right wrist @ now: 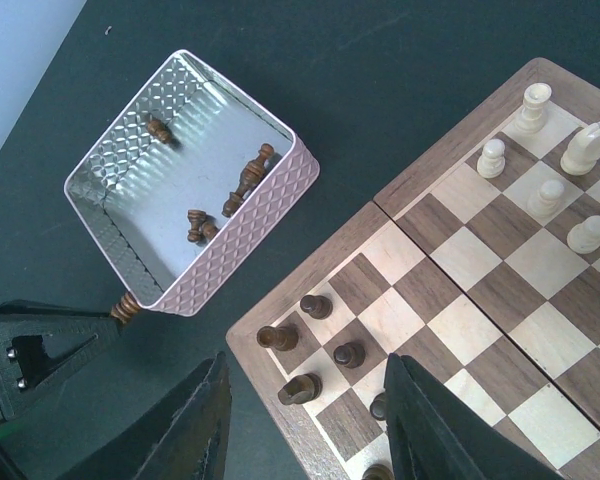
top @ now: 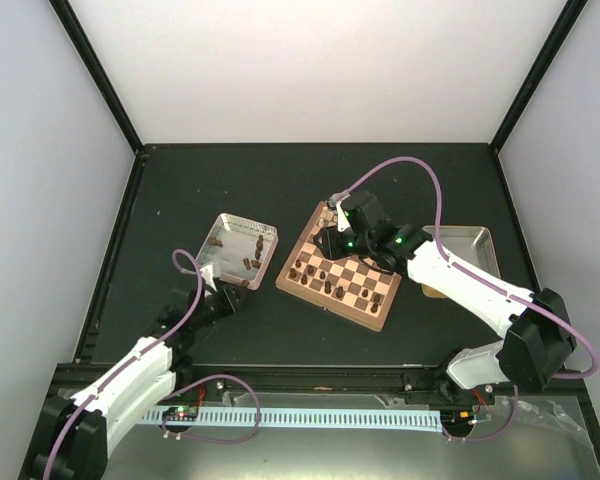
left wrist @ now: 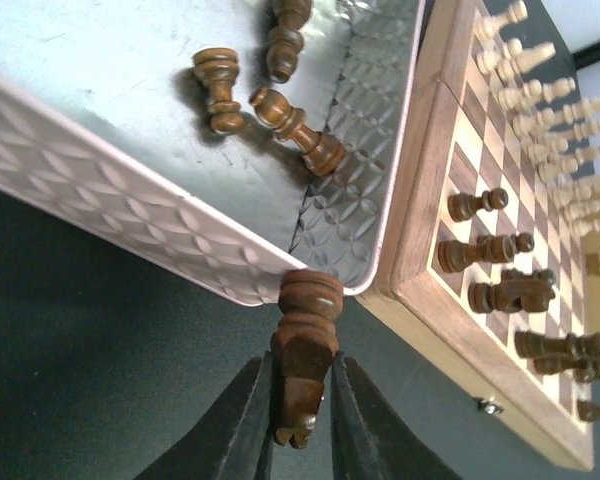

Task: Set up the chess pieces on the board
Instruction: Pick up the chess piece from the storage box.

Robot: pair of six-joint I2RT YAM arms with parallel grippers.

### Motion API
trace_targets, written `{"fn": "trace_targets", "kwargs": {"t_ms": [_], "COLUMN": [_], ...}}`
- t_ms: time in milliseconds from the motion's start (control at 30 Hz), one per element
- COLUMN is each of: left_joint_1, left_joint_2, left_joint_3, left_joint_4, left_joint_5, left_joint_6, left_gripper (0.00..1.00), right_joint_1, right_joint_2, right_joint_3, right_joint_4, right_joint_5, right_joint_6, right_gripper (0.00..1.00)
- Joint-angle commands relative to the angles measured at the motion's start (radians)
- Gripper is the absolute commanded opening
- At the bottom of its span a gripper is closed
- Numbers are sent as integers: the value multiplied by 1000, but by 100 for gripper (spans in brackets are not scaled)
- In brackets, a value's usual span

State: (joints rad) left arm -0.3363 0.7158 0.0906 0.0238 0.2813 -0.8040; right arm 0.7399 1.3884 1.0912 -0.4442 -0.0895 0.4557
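Chess piece (left wrist: 308,305) is clamped in your left claw (left wrist: 302,370) by the tray (left wrist: 130,210) corner; right claw (right wrist: 308,365) spread, empty, above board (right wrist: 460,260).

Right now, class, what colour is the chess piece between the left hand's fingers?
The chess piece is dark brown wood, clearest in the left wrist view.

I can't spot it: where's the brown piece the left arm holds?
Left wrist view: piece pinched in the left tool, just outside the tray corner, near the board.
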Motion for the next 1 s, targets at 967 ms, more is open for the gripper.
{"fn": "trace_targets", "kwargs": {"t_ms": [967], "left_joint_1": [-159], "left_joint_2": [187], "left_joint_3": [589], "left_joint_4": [-552], "left_joint_5": [245], "left_joint_6": [385], "left_gripper": [2], "right_joint_1": [-1], "right_joint_2": [-161], "right_joint_3": [-234], "right_joint_4": [339], "right_joint_5": [-331], "right_joint_6": [155], "right_gripper": [61]}}
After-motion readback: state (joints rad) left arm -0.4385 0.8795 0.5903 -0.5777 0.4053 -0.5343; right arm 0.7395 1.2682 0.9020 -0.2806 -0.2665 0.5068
